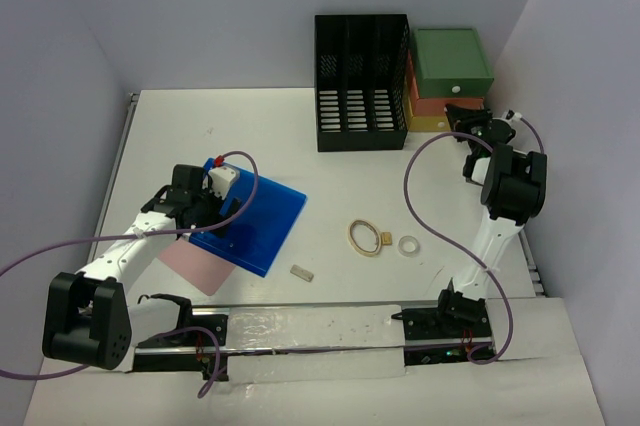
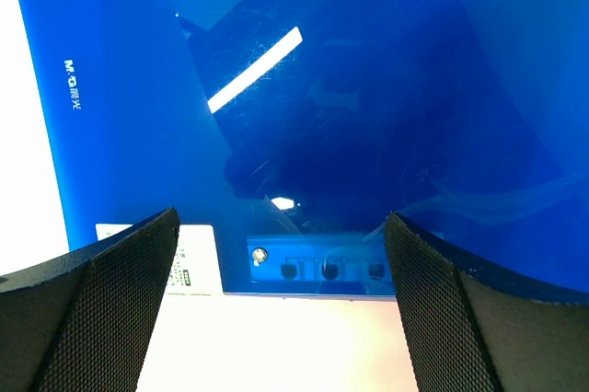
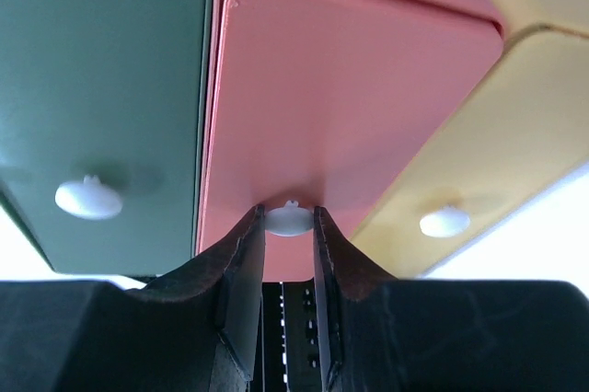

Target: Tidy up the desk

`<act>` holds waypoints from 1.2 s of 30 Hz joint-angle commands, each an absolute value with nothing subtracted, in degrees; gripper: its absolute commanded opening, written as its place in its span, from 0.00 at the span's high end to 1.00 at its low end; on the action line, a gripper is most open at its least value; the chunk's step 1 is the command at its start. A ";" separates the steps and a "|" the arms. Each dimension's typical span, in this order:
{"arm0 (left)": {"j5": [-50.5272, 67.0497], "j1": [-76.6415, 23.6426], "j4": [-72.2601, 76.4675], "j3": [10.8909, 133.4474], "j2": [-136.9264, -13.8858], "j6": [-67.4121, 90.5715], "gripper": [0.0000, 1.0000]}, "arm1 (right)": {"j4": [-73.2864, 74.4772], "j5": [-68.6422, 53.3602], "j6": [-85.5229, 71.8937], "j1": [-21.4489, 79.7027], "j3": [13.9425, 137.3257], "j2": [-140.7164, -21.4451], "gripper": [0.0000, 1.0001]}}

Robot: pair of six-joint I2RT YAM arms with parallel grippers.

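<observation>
Desk [image 1: 200,136]: white and flat, spread under both arms, with one metal rail [image 1: 122,146] along the left edge. At the far side, right of centre, one black file rack [image 1: 362,81] of three slots, standing upright. Just beside it on the right, one drawer unit [image 1: 450,76] of three drawers: green drawer [image 3: 101,88], pink drawer [image 3: 340,107] and yellow drawer [image 3: 488,134], each with one white knob, three knobs in all.

Right gripper [image 3: 288,226] up against the unit's front, jaws narrow and clamped on the middle knob [image 3: 290,218], the pink drawer's, both fingers touching the knob's sides.

On the left half, one blue folder [image 1: 255,226], flat and skewed, lying over part of one pink sheet [image 1: 190,264], the sheet visible at the folder's near-left edge. Left gripper [image 2: 281,282] above that same edge, fingers [image 2: 101,300] spread wide with nothing between them. Contact with the folder: cannot tell.

Near the middle, right of the folder and well apart from the rack, four small things:
- one tan ring [image 1: 351,236]
- one small tan block [image 1: 386,238] at the ring's right side, touching or just inside it, cannot tell which
- one white ring [image 1: 402,245] just beside the block
- one beige stick [image 1: 302,271], nearer and alone
</observation>
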State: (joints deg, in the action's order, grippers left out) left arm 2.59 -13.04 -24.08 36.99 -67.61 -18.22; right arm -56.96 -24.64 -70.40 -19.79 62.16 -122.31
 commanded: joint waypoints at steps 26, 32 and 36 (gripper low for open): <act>2.94 -13.18 -22.08 37.44 -64.75 -17.84 0.01 | -56.20 -25.60 -60.82 -22.68 32.62 -97.60 0.34; 2.99 -13.18 -21.97 37.35 -63.47 -17.77 0.01 | -37.53 -18.94 -51.53 -22.10 29.53 -83.73 0.30; 1.97 -13.12 -21.71 37.38 -62.83 -17.58 0.01 | -18.66 -11.36 -43.08 -18.17 29.21 -67.83 0.30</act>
State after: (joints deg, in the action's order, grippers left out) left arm 2.62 -13.04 -23.65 36.99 -64.61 -18.20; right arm -36.55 -19.38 -53.42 -21.54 29.48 -81.21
